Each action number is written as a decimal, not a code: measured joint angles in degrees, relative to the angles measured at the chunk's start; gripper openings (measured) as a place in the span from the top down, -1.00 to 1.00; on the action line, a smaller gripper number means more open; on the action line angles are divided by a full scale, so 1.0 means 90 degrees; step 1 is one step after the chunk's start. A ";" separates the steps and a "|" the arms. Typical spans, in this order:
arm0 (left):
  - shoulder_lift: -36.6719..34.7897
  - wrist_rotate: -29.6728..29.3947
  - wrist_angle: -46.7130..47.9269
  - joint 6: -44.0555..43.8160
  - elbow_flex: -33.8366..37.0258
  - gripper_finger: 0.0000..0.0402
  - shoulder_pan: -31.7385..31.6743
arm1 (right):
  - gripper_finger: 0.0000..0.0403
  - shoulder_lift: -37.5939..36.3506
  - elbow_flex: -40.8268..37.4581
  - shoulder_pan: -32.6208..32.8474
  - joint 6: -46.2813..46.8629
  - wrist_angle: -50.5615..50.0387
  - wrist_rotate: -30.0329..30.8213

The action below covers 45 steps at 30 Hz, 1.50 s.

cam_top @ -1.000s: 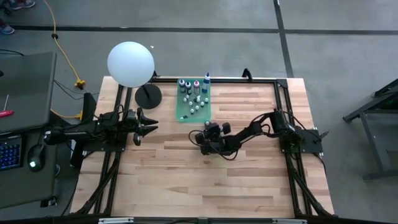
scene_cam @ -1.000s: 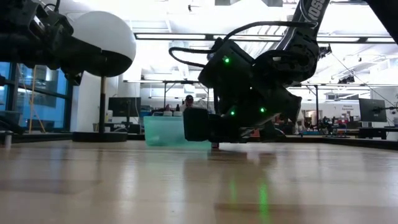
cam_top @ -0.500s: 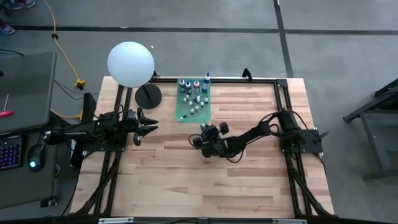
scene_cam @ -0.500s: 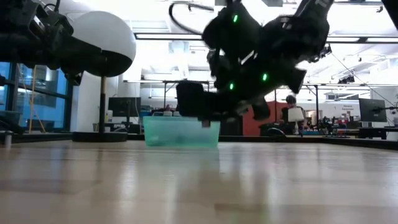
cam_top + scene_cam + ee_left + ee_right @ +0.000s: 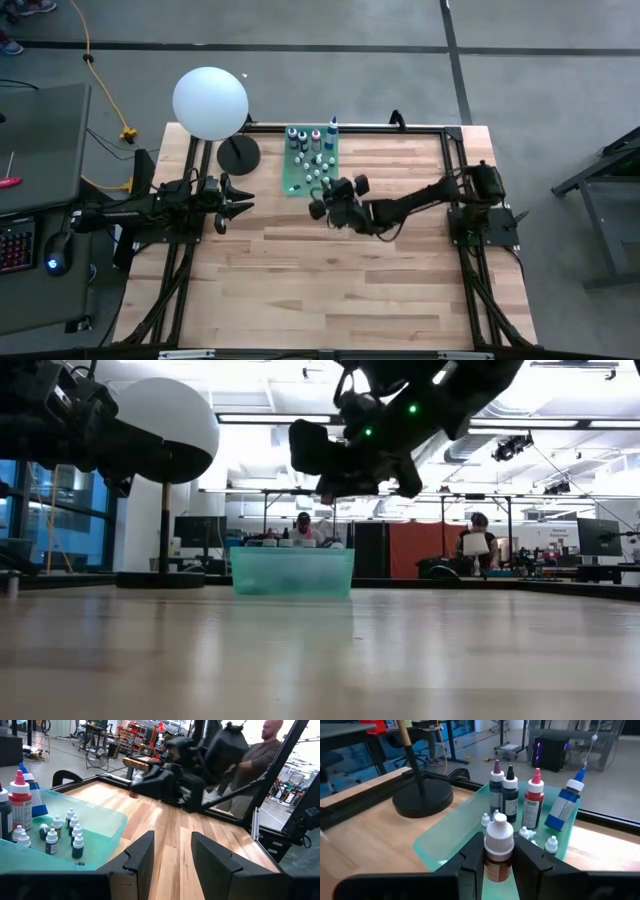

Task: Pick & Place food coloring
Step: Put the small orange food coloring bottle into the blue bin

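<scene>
Right tool (image 5: 498, 852) pinching a white-capped bottle (image 5: 498, 847) over the green tray's (image 5: 445, 840) near edge, lamp base (image 5: 422, 800) beyond.

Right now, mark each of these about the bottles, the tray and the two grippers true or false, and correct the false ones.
1. The right gripper holds a small white-capped bottle. True.
2. The green tray is empty. False: many small bottles stand in it, with taller ones along its far side.
3. The left gripper is over the tray. False: it waits at the table's left side, near the lamp, fingers apart and holding nothing.
4. The right gripper is raised off the table beside the tray. True: the low view shows it above tray height.
5. A red bottle lies tipped over on the wood. False: it stands upright in the tray.
</scene>
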<state>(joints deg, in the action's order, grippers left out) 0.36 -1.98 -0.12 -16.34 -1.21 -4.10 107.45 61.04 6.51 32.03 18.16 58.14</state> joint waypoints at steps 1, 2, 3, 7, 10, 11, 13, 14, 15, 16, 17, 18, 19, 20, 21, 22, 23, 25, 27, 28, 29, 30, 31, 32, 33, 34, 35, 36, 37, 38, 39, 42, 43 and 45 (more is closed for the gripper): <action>0.0000 0.0000 0.0002 0.0000 0.0000 0.36 -0.0002 | 0.66 -0.0007 0.0002 -0.0111 0.0038 0.0014 -0.0160; 0.0002 -0.0001 0.0002 0.0000 -0.0002 0.36 -0.0002 | 0.66 -0.0007 0.0001 -0.0218 0.0110 0.0013 -0.0338; 0.0001 0.0000 0.0000 -0.0001 0.0000 0.36 -0.0001 | 0.66 -0.0006 0.0000 -0.0325 0.0200 0.0004 -0.0486; 0.0000 0.0000 0.0001 0.0000 -0.0002 0.36 -0.0001 | 0.66 0.0051 -0.0001 -0.0670 0.0371 -0.0013 -0.0758; 0.0000 0.0000 0.0000 0.0000 0.0000 0.36 -0.0002 | 0.66 0.0059 -0.0003 -0.0889 0.0394 -0.0010 -0.0787; 0.0000 0.0000 0.0000 0.0000 -0.0002 0.36 -0.0002 | 0.66 0.0059 -0.0003 -0.0963 0.0415 -0.0001 -0.0841; 0.0000 -0.0001 0.0000 0.0000 0.0000 0.36 0.0000 | 0.66 0.0059 -0.0003 -0.1106 0.0440 -0.0013 -0.1066; 0.0000 0.0000 0.0000 0.0000 -0.0002 0.36 -0.0002 | 0.66 0.0067 -0.0003 -0.1168 0.0442 -0.0009 -0.1221; 0.0000 -0.0001 0.0000 0.0000 -0.0001 0.36 -0.0002 | 0.66 0.0107 -0.0003 -0.1214 0.0442 0.0032 -0.1344; 0.0000 0.0000 0.0000 -0.0002 -0.0002 0.36 -0.0002 | 0.66 0.0137 -0.0001 -0.1256 0.0447 0.0047 -0.1455; 0.0000 0.0000 0.0000 -0.0001 0.0000 0.36 -0.0002 | 0.66 0.0185 -0.0001 -0.1290 0.0446 0.0033 -0.1525; 0.0001 0.0000 0.0001 -0.0001 -0.0001 0.36 -0.0001 | 0.67 0.0241 -0.0001 -0.1308 0.0446 0.0020 -0.1532; 0.0000 0.0000 0.0000 -0.0002 0.0000 0.36 0.0000 | 0.67 0.0281 -0.0003 -0.1310 0.0462 0.0010 -0.1528; 0.0000 0.0000 0.0002 -0.0002 0.0000 0.36 -0.0002 | 0.67 0.0315 -0.0003 -0.1300 0.0494 0.0011 -0.1521; 0.0000 0.0000 0.0002 -0.0002 -0.0002 0.36 0.0000 | 0.67 0.0344 -0.0003 -0.1289 0.0575 0.0028 -0.1519; 0.0002 -0.0002 0.0000 -0.0002 0.0000 0.36 -0.0002 | 0.67 0.0372 -0.0003 -0.1288 0.0643 0.0033 -0.1524; 0.0000 0.0000 0.0002 -0.0001 -0.0002 0.36 -0.0002 | 0.67 0.0406 -0.0003 -0.1288 0.0717 0.0031 -0.1524; 0.0000 0.0000 0.0001 -0.0001 -0.0002 0.36 -0.0001 | 0.67 0.0488 -0.0003 -0.1287 0.0746 0.0031 -0.1521; 0.0002 0.0000 0.0000 0.0000 0.0000 0.36 -0.0002 | 0.67 0.0555 -0.0002 -0.1311 0.0750 0.0069 -0.1535; 0.0002 0.0000 0.0000 0.0000 -0.0002 0.36 -0.0002 | 0.67 0.0588 0.0015 -0.1326 0.0783 0.0071 -0.1561; 0.0000 -0.0002 0.0002 -0.0002 -0.0002 0.36 0.0000 | 0.67 0.0641 0.0061 -0.1341 0.0840 0.0059 -0.1594; 0.0000 0.0000 0.0000 -0.0002 0.0000 0.36 -0.0002 | 0.67 0.0693 0.0121 -0.1346 0.0885 0.0020 -0.1658; 0.0000 0.0000 0.0002 -0.0002 -0.0002 0.36 0.0000 | 0.67 0.0760 0.0178 -0.1349 0.0891 -0.0002 -0.1705; 0.0001 0.0000 0.0001 -0.0001 0.0000 0.36 -0.0002 | 0.67 0.0838 0.0262 -0.1349 0.0877 -0.0025 -0.1706; 0.0000 -0.0002 0.0002 -0.0002 0.0000 0.36 -0.0001 | 0.67 0.0904 0.0347 -0.1349 0.0845 -0.0036 -0.1738; 0.0000 -0.0002 0.0002 -0.0001 0.0000 0.36 -0.0001 | 0.67 0.0964 0.0429 -0.1346 0.0804 -0.0045 -0.1777; 0.0000 0.0000 0.0002 -0.0002 -0.0002 0.36 0.0000 | 0.67 0.1037 0.0527 -0.1346 0.0790 -0.0047 -0.1798; 0.0000 0.0000 0.0000 -0.0002 -0.0002 0.36 -0.0002 | 0.67 0.1098 0.0622 -0.1345 0.0789 -0.0059 -0.1848; 0.0002 -0.0002 0.0000 0.0000 -0.0002 0.36 -0.0002 | 0.67 0.1158 0.0717 -0.1344 0.0794 -0.0161 -0.1860; 0.0000 -0.0002 0.0002 -0.0002 -0.0002 0.36 0.0000 | 0.67 0.1211 0.0817 -0.1341 0.0805 -0.0287 -0.1838; 0.0000 -0.0001 0.0002 0.0000 0.0000 0.36 -0.0002 | 0.67 0.1259 0.0927 -0.1340 0.0866 -0.0441 -0.1837; 0.0000 -0.0002 0.0002 -0.0001 -0.0002 0.36 -0.0001 | 0.67 0.1319 0.1226 -0.1336 0.0980 -0.1053 -0.1703; 0.0000 -0.0002 0.0000 -0.0002 0.0000 0.36 -0.0002 | 0.67 0.1319 0.1297 -0.1336 0.1047 -0.1248 -0.1652; 0.0002 0.0000 0.0000 0.0000 -0.0002 0.36 0.0000 | 0.67 0.1319 0.1354 -0.1336 0.1169 -0.1503 -0.1536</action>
<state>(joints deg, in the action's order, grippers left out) 0.38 -1.98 -0.12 -16.34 -1.23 -4.10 119.33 73.23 -5.52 42.55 4.63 44.32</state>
